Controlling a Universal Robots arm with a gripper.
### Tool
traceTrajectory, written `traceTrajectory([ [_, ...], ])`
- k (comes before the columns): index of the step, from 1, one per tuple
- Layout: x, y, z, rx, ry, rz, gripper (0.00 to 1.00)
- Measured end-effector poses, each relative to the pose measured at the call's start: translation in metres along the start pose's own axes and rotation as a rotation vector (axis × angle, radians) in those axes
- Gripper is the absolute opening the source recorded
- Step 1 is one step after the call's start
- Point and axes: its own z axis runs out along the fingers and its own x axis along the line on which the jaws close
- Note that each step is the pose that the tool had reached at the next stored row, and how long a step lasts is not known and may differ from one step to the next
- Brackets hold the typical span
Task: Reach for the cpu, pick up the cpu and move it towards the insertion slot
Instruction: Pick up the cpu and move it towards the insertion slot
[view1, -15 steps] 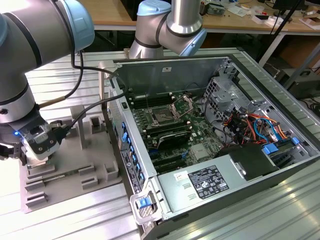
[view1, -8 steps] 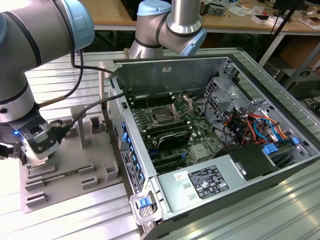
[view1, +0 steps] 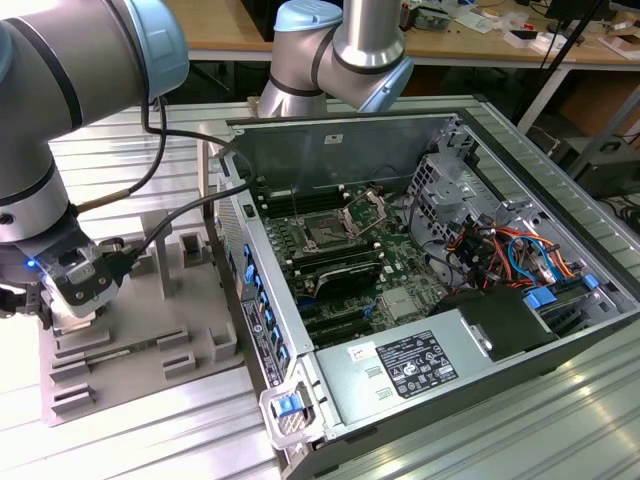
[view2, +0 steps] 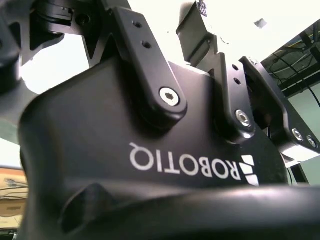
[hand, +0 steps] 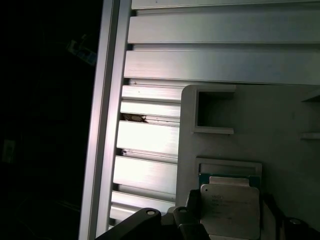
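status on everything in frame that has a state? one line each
cpu: silver top up, in a grey tray recess.
tool: low over the tray, at the cpu.
insertion slot: open, no chip seated.
computer case: on its side, panel off, inside exposed.
grey tray: flat under the tool, one small recess empty.

cpu (hand: 230, 212) on tray (hand: 290, 130); tray beside case (view1: 340, 150), exterior view's left.

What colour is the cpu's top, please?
The cpu is silver-white on top, best seen in the first wrist view.
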Motion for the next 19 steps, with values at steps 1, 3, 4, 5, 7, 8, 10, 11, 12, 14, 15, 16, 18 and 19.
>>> traceTrajectory([
  [1, 0.0000, 0.0000, -0.0001, 0.0000, 0.0000, 0.000, 0.55],
  [3, 0.0000, 0.0000, -0.0005, 0.0000, 0.0000, 0.000, 0.55],
  [4, 0.0000, 0.0000, -0.0007, 0.0000, 0.0000, 0.000, 0.55],
  [5, 0.0000, 0.0000, -0.0009, 0.0000, 0.0000, 0.000, 0.55],
  [7, 0.0000, 0.0000, -0.0011, 0.0000, 0.0000, 0.000, 0.55],
  [8, 0.0000, 0.0000, -0.0013, 0.0000, 0.0000, 0.000, 0.55],
  [10, 0.0000, 0.0000, -0.0017, 0.0000, 0.0000, 0.000, 0.55],
  [11, 0.0000, 0.0001, -0.0019, 0.0000, 0.0000, 0.000, 0.55],
  [12, 0.0000, 0.0001, -0.0021, 0.0000, 0.0000, 0.000, 0.55],
  [14, 0.0000, 0.0001, -0.0024, 0.0000, 0.0000, 0.000, 0.55],
  [15, 0.0000, 0.0001, -0.0025, 0.0000, 0.0000, 0.000, 0.55],
  [16, 0.0000, 0.0001, -0.0027, 0.0000, 0.0000, 0.000, 0.55],
  [18, 0.0000, 0.0001, -0.0031, 0.0000, 0.0000, 0.000, 0.55],
  [19, 0.0000, 0.0001, -0.0035, 0.0000, 0.0001, 0.000, 0.55],
])
